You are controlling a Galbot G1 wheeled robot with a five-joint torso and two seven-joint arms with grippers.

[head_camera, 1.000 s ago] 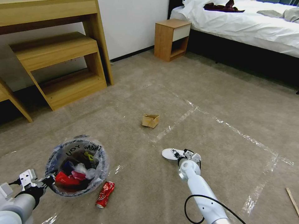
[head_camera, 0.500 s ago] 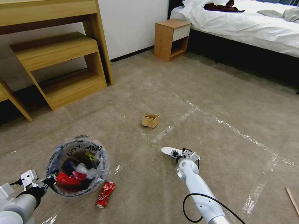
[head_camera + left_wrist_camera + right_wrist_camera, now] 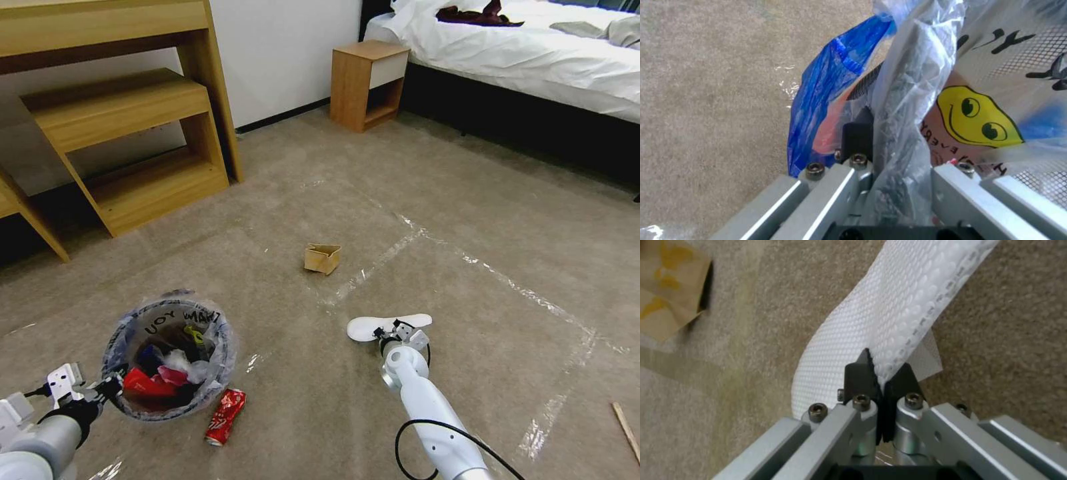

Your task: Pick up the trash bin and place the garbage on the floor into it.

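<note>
Since one second ago, on my left side the trash bin (image 3: 168, 360) has shifted only slightly, and the left hand (image 3: 100, 390) moved a little with it. This hand is closed on the bin's near rim; in the left wrist view I see the clear bag (image 3: 907, 133) and the rim pinched between the fingers (image 3: 857, 136). The bin hangs just beyond the hand, already partly full of litter. Beside the bin, on the floor (image 3: 467, 220), the crushed red can (image 3: 225, 417) lies as before.

On my right side the change is bigger. The white slipper (image 3: 389, 325) was lying flat before the right hand (image 3: 389, 331), with only its left end showing. Now its whole length shows, stretched across just beyond the hand and turned. In the right wrist view the fingers (image 3: 858, 376) are shut on the slipper's edge (image 3: 889, 323), and it bends away from them over the carpet. I judge that the grasp has succeeded and the slipper is coming off the floor, so it can go to the bin at this hand's left.

Farther ahead of the right hand, the small cardboard box (image 3: 323, 258) has not moved, and the wooden stick (image 3: 625, 430) stays far to its right.
</note>
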